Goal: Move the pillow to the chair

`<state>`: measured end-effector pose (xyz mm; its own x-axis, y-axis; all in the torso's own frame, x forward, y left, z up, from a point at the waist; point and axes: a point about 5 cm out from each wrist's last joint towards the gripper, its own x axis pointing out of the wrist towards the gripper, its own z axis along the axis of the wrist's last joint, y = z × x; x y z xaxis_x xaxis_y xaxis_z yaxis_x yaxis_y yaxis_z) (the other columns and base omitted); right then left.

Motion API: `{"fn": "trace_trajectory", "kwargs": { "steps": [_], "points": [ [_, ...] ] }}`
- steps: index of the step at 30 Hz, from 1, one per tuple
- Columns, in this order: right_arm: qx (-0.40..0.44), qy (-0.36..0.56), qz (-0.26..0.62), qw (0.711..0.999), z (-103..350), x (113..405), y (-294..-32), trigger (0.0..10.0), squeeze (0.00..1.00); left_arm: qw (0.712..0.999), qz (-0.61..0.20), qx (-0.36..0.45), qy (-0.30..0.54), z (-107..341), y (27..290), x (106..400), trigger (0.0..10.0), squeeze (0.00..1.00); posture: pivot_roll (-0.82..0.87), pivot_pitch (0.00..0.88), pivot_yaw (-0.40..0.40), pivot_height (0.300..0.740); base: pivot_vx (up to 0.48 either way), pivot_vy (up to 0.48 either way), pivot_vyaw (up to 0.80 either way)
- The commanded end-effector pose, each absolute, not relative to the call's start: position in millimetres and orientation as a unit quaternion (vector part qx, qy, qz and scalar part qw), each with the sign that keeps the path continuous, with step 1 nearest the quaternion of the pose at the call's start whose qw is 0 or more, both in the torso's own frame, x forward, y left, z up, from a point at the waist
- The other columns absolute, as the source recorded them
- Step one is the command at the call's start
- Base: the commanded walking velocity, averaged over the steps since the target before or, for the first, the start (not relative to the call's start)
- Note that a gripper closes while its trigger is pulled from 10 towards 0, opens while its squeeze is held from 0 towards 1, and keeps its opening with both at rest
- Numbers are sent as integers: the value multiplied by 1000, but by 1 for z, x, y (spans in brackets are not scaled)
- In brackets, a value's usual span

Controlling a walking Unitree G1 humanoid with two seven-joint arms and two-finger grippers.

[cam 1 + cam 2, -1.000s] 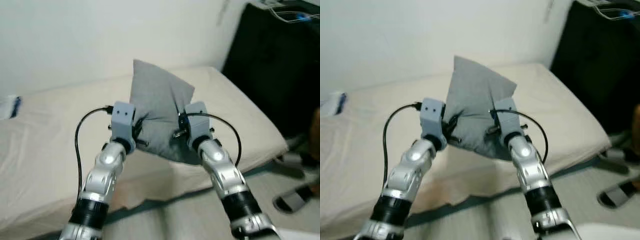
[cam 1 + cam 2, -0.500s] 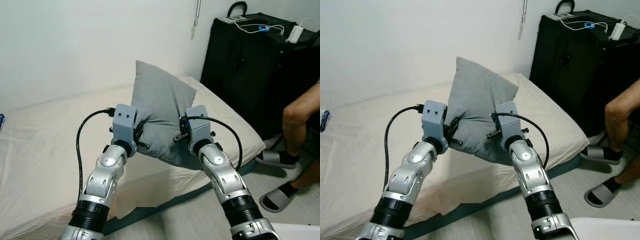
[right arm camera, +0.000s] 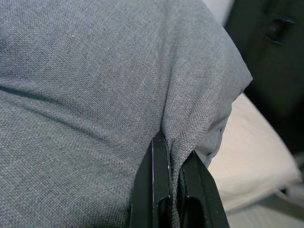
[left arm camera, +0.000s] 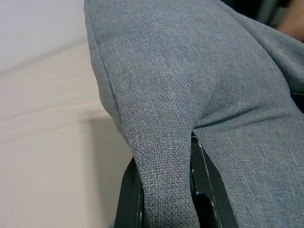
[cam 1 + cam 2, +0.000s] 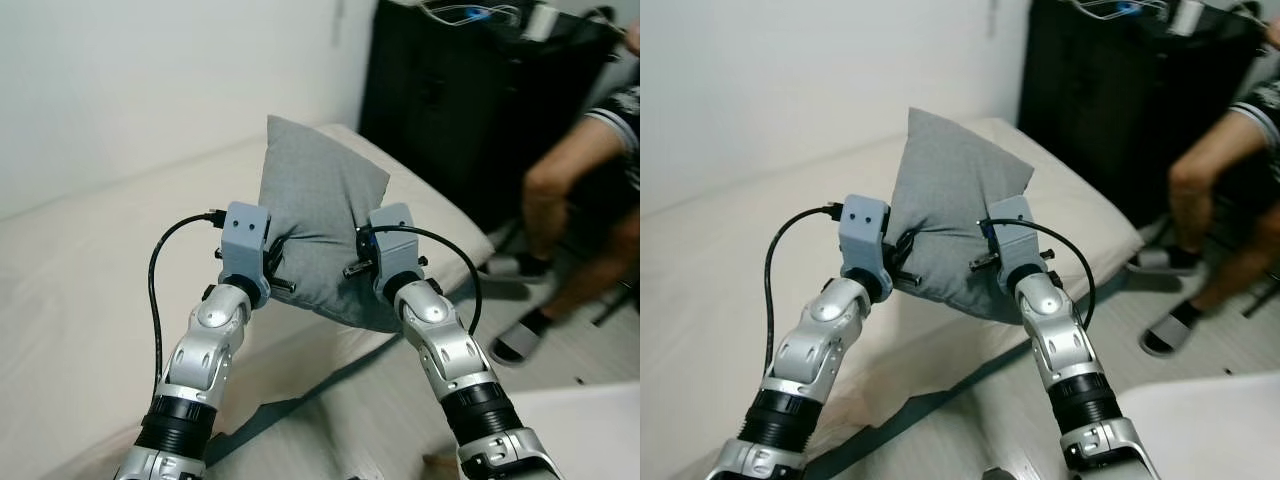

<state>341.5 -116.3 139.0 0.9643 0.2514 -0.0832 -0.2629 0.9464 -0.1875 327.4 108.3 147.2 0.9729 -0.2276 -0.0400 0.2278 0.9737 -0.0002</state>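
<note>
A grey fabric pillow [image 5: 312, 225] hangs in the air above the bed, held between both arms. My left gripper [image 5: 275, 262] is shut on a fold at the pillow's left edge, and its black fingers [image 4: 202, 190] pinch the cloth [image 4: 166, 156]. My right gripper [image 5: 358, 258] is shut on the pillow's right edge, with its fingers [image 3: 159, 185] clamped on a fold of the grey cloth [image 3: 95, 95]. The pillow stands on one corner, with its top corner pointing up.
A cream bed [image 5: 90, 290] lies below and to the left, its corner at the right [image 5: 465, 235]. A black cabinet [image 5: 450, 90] stands behind. A seated person's legs [image 5: 560, 200] and sandalled foot [image 5: 515, 343] are at the right. A white surface [image 5: 590, 430] shows at lower right.
The camera has swung to the right: bed and cabinet have slid left and the person's legs show more. Both grippers still hold the pillow in the same pose.
</note>
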Motion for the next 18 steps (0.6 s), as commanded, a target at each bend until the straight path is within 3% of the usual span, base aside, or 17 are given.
{"fn": "trace_trajectory", "kwargs": {
  "steps": [1,18],
  "points": [
    [-96,42,82,991,134,341,-137,10000,0,998,-57,15,-9,156,132,330,10000,0,20,58,7,740,0,0,-800],
    [-97,41,82,991,135,342,-137,10000,0,999,-50,15,-8,156,135,330,10000,0,17,53,5,740,0,0,-800]
  ]
}}
